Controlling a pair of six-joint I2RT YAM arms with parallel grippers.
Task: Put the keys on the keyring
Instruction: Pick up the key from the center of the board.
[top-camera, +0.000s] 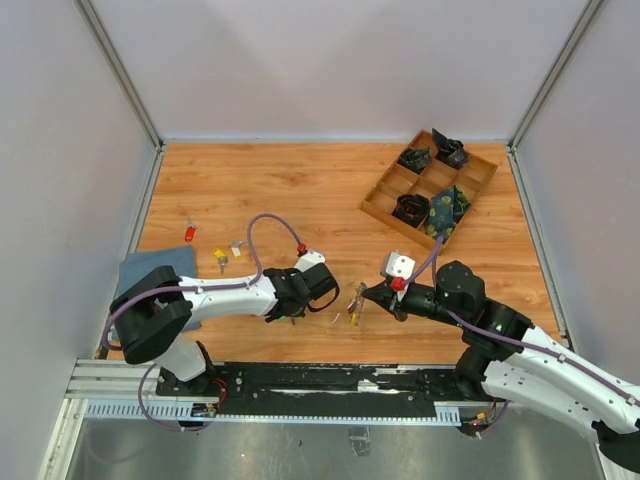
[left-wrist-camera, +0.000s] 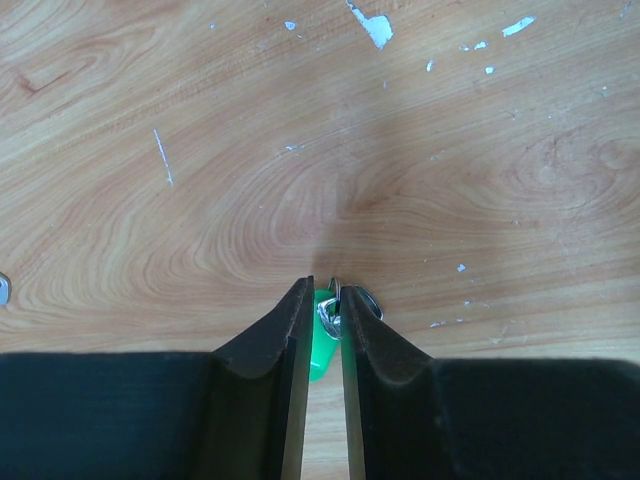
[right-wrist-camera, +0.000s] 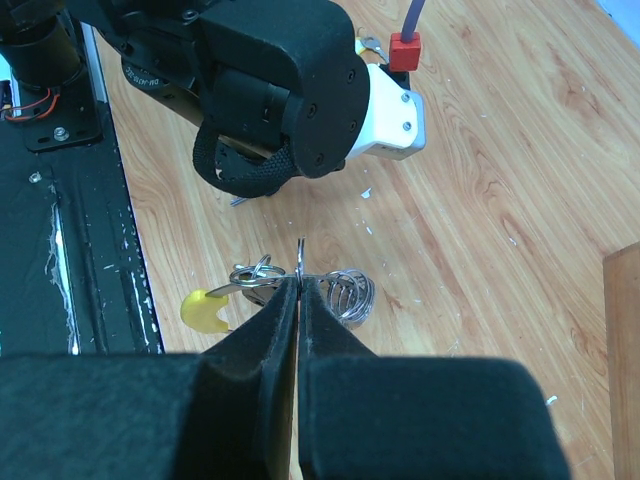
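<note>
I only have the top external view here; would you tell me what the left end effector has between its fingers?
Observer: The left end effector has a green-headed key between its fingers; I cannot tell whether they pinch it yet.
Operator: Thank you. And the right one?
Observer: The right end effector is shut on the keyring, whose thin wire stands up from its fingertips.
Operator: Anything beside it?
Observer: A coil of small metal rings sits close beside those fingertips.

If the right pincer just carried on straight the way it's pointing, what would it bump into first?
Probably the black head of the left arm: it sits straight ahead of the right pincer, just beyond the keyring it grips. Height is hard to judge, so it might pass underneath.
</note>
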